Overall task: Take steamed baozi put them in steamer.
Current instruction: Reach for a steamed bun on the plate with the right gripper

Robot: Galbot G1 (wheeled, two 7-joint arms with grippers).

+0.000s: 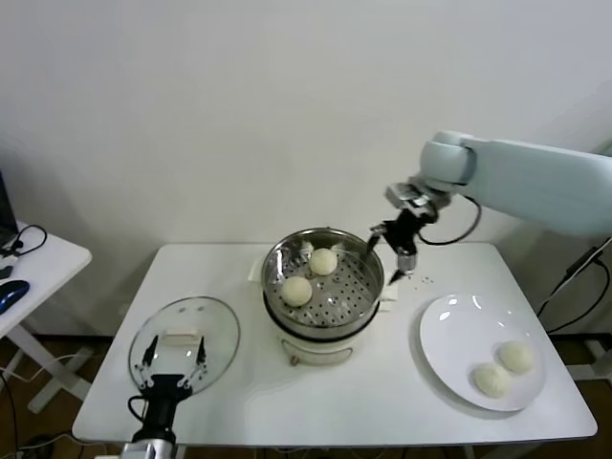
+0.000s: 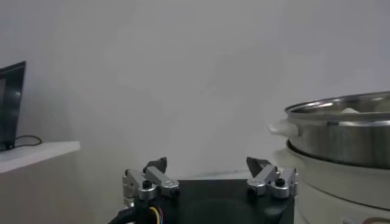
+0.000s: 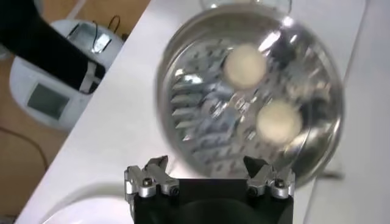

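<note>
The steel steamer [image 1: 368, 287] stands mid-table on its cream cooker base. Two baozi lie inside it, one at the back [image 1: 323, 260] and one at the front left [image 1: 296, 290]. The right wrist view looks down on the same basket [image 3: 183, 122] and both buns [image 3: 245, 65] [image 3: 278, 120]. Two more baozi [image 1: 516, 356] [image 1: 493, 380] rest on the white plate [image 1: 449, 330]. My right gripper [image 1: 394, 251] hovers open and empty just right of the steamer's rim. My left gripper [image 1: 172, 368] is parked open near the front left table edge.
A round glass lid [image 1: 185, 337] lies flat at the front left, right by the left gripper. A side table with cables [image 1: 29, 251] stands off to the left. The wall is close behind the table.
</note>
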